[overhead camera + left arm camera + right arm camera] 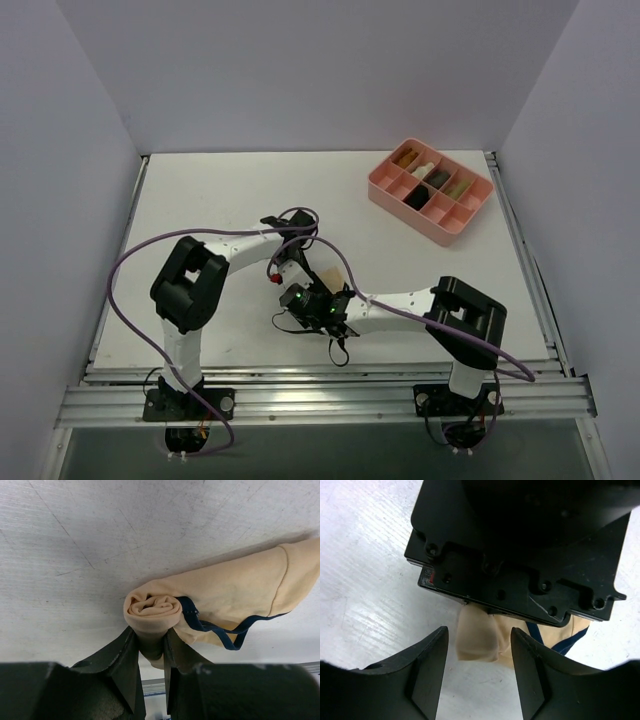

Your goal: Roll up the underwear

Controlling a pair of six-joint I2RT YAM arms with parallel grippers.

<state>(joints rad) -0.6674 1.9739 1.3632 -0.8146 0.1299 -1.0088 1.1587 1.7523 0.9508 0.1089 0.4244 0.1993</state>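
The underwear point(235, 587) is tan cloth with dark blue trim, lying on the white table. Its left end is wound into a tight roll point(152, 611), and the rest lies flat to the right. My left gripper point(151, 642) is shut on that roll, one finger on each side. From above, the underwear point(327, 278) shows as a small tan patch between the two wrists. My right gripper point(479, 631) stands open just in front of the left gripper's body point(520, 555). The tan roll end point(477, 642) reaches between its fingers without touching either.
A pink divided tray point(405, 215) holding several rolled cloths sits at the back right. Purple cables point(130, 265) loop over the left arm and across the middle. A metal rail point(320, 400) runs along the near edge. White walls close in three sides.
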